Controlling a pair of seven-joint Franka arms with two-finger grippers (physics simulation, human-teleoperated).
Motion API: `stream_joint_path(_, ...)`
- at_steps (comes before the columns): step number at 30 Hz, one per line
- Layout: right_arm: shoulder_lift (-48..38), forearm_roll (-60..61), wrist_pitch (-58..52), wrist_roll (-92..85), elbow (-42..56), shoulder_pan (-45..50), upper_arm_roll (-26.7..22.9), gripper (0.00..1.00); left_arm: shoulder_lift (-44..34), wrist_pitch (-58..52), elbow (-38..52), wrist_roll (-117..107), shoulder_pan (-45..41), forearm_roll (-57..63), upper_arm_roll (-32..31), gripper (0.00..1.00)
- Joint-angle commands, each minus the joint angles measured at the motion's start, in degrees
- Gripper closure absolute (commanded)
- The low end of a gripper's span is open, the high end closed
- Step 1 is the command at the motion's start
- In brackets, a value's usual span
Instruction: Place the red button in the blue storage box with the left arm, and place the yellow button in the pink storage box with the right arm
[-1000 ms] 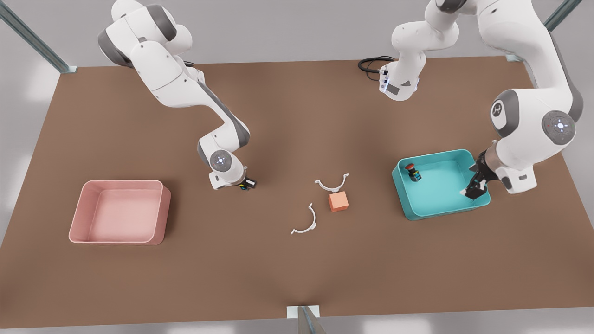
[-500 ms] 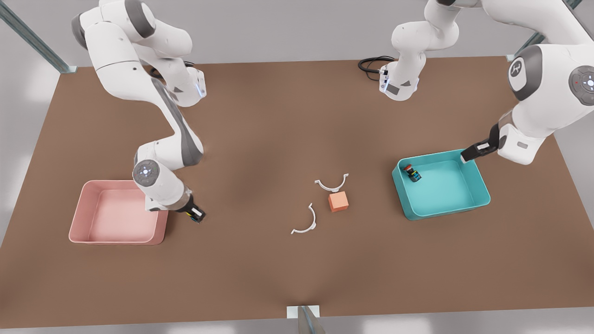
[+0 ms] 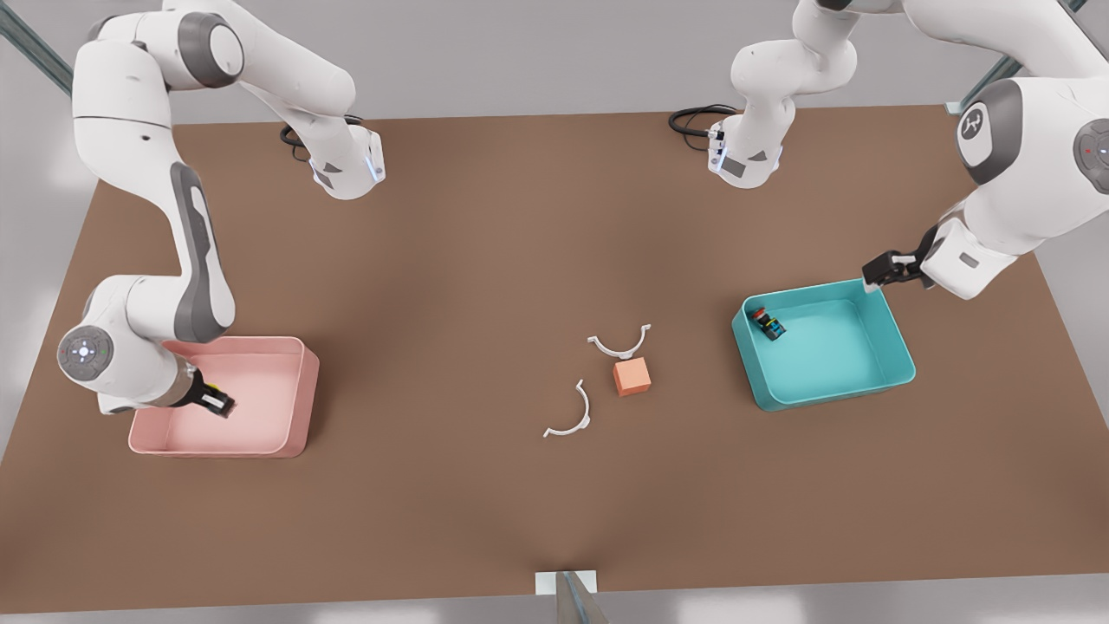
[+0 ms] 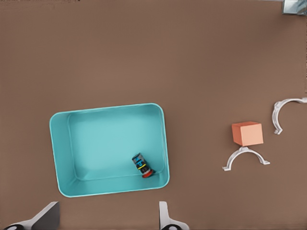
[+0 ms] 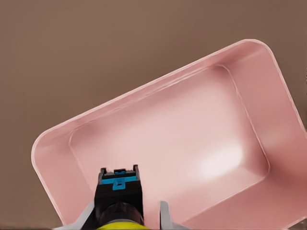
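Note:
The red button [image 3: 768, 324] [image 4: 143, 166] lies tipped on its side inside the blue storage box [image 3: 754, 373] [image 4: 56, 153], near a corner. My left gripper [image 3: 884, 270] [image 4: 105, 223] hangs open and empty above the box's far corner at the front view's right. Above the pink storage box [image 3: 295, 390] [image 5: 192, 134] at the front view's left, my right gripper [image 3: 217, 403] [image 5: 120, 218] is shut on the yellow button [image 3: 214, 400] [image 5: 119, 196]. The button's dark base points down toward the box floor.
An orange-salmon cube [image 3: 632, 377] [image 4: 247, 133] sits mid-table between two white curved clips [image 3: 619, 344] [image 3: 572, 414]. A black cable [image 3: 693, 120] lies by the arm base at the table's far edge. Brown tabletop separates the two boxes.
My right gripper carried the yellow button leftward in the front view, from mid-table to above the pink box. My left gripper rose out of the blue box; the red button tipped over.

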Motion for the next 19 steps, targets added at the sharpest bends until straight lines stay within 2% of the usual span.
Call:
stream_joint_path(1,0.1,-1.0,-6.5,-20.4,0.0,-0.2,0.4,0.0,-0.1,0.1,0.0,12.5,0.0,0.1,0.0,0.0)
stream_joint_path(5,-0.4,0.6,-10.2,-20.0,1.0,0.6,0.9,0.0,-0.1,0.1,0.0,12.5,0.0,0.1,0.0,0.0)
stream_joint_path(10,-2.7,0.3,-21.4,-18.8,15.8,0.6,14.0,0.0,-0.1,0.1,0.0,12.5,0.0,0.1,-0.2,0.0)
stream_joint_path(11,-4.9,0.4,-22.7,-18.8,17.5,1.7,13.5,0.0,-0.1,0.1,0.0,12.5,-0.1,0.1,-0.2,0.0)
stream_joint_path(12,-8.5,1.6,-23.3,-19.1,17.5,13.0,2.2,0.0,-0.1,0.1,0.0,12.5,0.0,0.1,-0.2,0.0)
stream_joint_path(13,-11.9,6.5,-24.1,-20.5,17.2,26.6,-14.1,0.0,-0.1,0.1,0.0,12.5,0.0,0.1,-0.2,0.0)
stream_joint_path(14,-15.9,8.2,-27.2,-21.6,15.2,29.6,-17.6,0.0,-0.1,0.1,0.0,12.5,-0.1,0.1,-0.2,0.0)
stream_joint_path(15,-18.1,8.2,-28.3,-19.1,12.1,29.3,-17.5,0.0,-0.1,0.1,0.0,12.5,-0.1,0.2,-0.2,0.0)
stream_joint_path(19,-17.8,8.5,-28.3,-19.5,12.2,29.1,-17.5,0.0,-0.1,0.1,0.0,12.5,-0.1,0.1,-0.2,0.0)
